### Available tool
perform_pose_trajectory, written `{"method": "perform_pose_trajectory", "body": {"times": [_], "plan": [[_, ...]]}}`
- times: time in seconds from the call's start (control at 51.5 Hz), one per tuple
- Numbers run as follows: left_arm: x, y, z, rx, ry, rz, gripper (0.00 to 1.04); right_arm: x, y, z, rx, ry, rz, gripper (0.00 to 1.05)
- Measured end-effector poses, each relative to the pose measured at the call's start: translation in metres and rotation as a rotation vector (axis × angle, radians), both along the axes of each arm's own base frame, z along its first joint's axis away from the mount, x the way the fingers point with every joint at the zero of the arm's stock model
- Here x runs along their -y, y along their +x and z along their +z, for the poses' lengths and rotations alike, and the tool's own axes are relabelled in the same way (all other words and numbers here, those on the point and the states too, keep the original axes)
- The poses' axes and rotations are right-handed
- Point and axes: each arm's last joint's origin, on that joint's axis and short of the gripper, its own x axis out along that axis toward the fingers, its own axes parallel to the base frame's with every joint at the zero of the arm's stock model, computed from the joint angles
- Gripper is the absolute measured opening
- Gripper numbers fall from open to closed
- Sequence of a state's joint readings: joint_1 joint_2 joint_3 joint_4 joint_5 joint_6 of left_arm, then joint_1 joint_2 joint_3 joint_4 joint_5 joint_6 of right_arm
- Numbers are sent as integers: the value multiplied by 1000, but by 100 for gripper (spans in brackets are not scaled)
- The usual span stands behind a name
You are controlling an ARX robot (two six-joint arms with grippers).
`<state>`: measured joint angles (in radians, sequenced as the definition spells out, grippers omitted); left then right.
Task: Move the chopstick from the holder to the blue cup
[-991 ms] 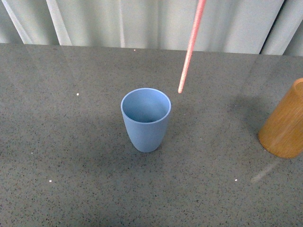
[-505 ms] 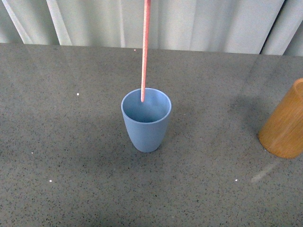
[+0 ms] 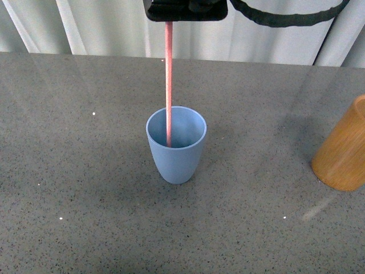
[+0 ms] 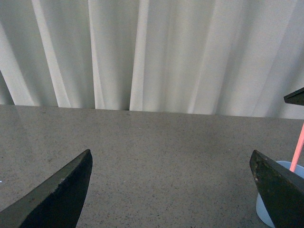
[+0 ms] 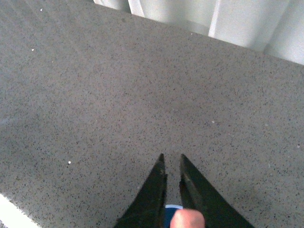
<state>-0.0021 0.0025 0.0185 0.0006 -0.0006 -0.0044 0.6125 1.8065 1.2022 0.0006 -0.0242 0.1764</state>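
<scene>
Your right tool [image 3: 169, 19] sits at the top edge of the front view, straight above the blue cup [image 3: 175, 155], and it is pinching the upper end of the chopstick [image 3: 168, 80]. In the right wrist view its two dark fingers lie almost pressed together, with the pink end of the stick at their base and a sliver of blue beneath. The relation that matters is the stick's long axis: it hangs close to vertical from the tool, and its lower end is already inside the cup's mouth, toward the side of the rim that shows on the left in the front view rather than over the centre. You cannot tell from these views whether the tip touches the cup's floor or hangs just short of it. So the coming move looks like a straight descent or a release along that same vertical line, with no sideways travel needed. Because the stick stands much taller than the cup, expect it to tip against the rim once freed. Your left tool [image 4: 168, 190] is spread wide and holds nothing, off to the cup's side, so the right arm is the one to use. The holder [image 3: 342, 151] stands well apart on the worktop [image 3: 80, 188], at the right edge of the front view.
</scene>
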Motion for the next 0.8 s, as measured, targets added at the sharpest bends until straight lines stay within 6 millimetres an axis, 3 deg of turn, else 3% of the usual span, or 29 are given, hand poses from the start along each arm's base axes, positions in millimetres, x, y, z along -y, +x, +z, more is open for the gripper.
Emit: {"method": "perform_pose_trajectory", "body": {"times": [0.136,0.291,0.447,0.602,0.68,0.797], "plan": [[0,0,0,0,0,0,98,0,-7,-3,-12,17,-1,37],[0,0,0,0,0,0,98,6,-15,14,27,54,-19,65],[0,0,0,0,0,0,98,36,-24,42,107,89,-99,96],[0,0,0,0,0,0,98,88,-39,62,215,93,-335,95],[0,0,0,0,0,0,98,127,-53,70,271,86,-511,95],[0,0,0,0,0,0,98,178,-82,66,342,51,-720,95]]}}
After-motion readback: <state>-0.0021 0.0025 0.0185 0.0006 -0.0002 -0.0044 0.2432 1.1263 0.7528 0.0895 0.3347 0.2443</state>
